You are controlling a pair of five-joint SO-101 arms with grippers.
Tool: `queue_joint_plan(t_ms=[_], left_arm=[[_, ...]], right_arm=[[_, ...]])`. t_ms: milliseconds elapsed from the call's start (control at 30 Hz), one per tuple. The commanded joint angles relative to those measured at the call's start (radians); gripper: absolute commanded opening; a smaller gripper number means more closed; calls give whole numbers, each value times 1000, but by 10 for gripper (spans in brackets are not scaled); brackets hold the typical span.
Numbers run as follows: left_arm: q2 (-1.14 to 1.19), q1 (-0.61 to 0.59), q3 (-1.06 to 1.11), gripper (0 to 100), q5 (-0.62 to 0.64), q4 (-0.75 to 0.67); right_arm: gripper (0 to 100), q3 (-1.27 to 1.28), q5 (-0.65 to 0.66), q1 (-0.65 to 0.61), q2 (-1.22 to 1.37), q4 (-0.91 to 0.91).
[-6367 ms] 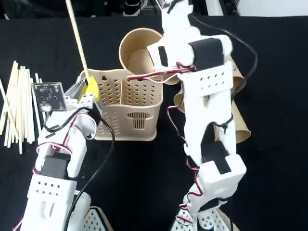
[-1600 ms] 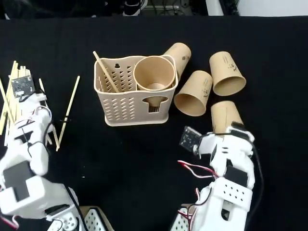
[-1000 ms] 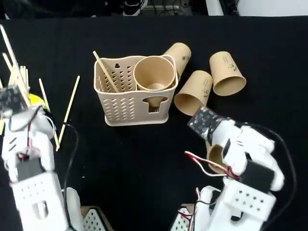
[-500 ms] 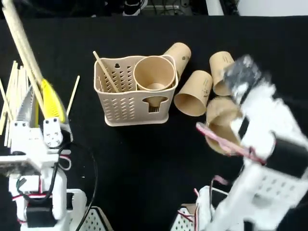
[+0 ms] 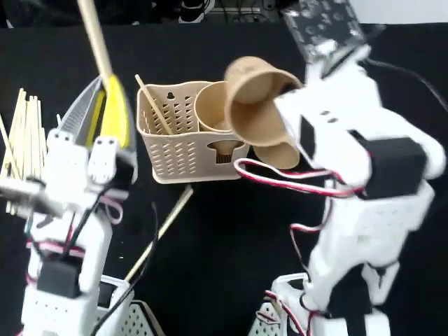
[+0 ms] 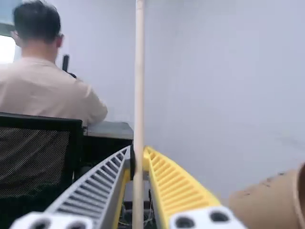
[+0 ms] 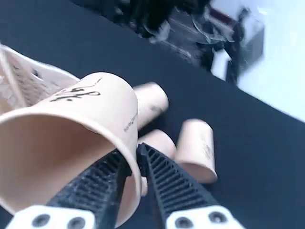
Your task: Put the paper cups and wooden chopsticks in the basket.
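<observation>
Paper cup (image 7: 71, 124) is carrying dark script print on its side, not legible; right fingers (image 7: 167, 183) are pinching its rim wall, cup hanging over basket (image 5: 183, 150), right part. Left fingers (image 6: 167, 176) are clamping chopstick (image 6: 138, 71) upright btwn them, left of basket

The black table (image 5: 210, 280) bears a basket (image 5: 185, 150), piled chopsticks (image 5: 24, 140), one loose chopstick (image 5: 162, 229) and toppled cups (image 7: 198, 148).

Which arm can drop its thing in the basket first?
Probably the right. The right gripper holds a paper cup by its rim, close by the basket. The left gripper holds a chopstick upright, farther off to the side.
</observation>
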Motion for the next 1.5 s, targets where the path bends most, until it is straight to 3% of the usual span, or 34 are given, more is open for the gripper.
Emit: queue_joint_plan(t_ms=[0,133,233,600,733,1167,1467], left_arm=[[224,27,-197,28,11,-21],[399,24,-268,28,12,-31],[476,21,-251,28,46,-117],[503,-48,-27,27,203,-338],[494,-67,41,27,201,-391],[505,-53,-21,28,206,-411],[511,-10,-76,28,203,-407]], right_arm=[[11,-128,-54,-55,114,23],[11,-232,-100,-60,257,26],[11,-229,-132,-43,312,28],[11,-24,-147,2,285,26],[11,-10,-149,-2,282,26],[11,134,-147,-26,56,28],[11,145,-149,-37,139,28]])
